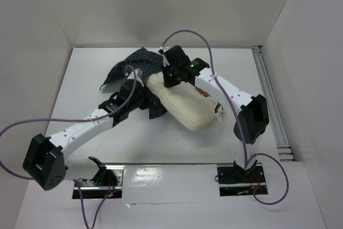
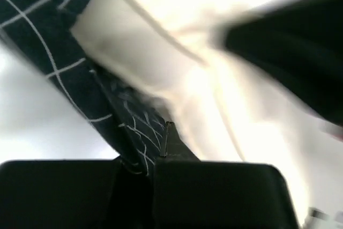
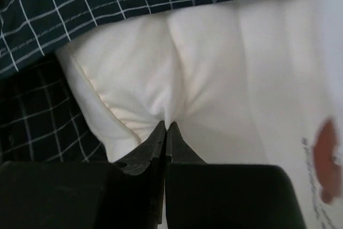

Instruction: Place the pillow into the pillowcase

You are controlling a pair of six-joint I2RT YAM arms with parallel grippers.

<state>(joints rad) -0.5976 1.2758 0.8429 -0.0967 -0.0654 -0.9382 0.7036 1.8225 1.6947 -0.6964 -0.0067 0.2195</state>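
The cream pillow [image 1: 187, 104] lies slanted mid-table, its printed patch showing only at its right edge and its far end against the dark checked pillowcase [image 1: 134, 65], which is bunched behind it. My right gripper [image 1: 170, 81] is at that far end; in the right wrist view it [image 3: 167, 126] is shut on a pinched fold of the pillow [image 3: 214, 68], with the pillowcase [image 3: 80, 4] above and to the left. At the pillow's left side my left gripper [image 1: 142, 97] is shut [image 2: 168, 128] on an edge of the pillowcase [image 2: 48, 46], close against the pillow [image 2: 177, 36].
White walls close in the table [image 1: 107, 143] at the back and both sides. An aluminium rail [image 1: 270, 100] runs along the right edge. Purple cables [image 1: 193, 33] loop above the arms. A blurred dark shape [image 2: 289, 63] fills the upper right of the left wrist view.
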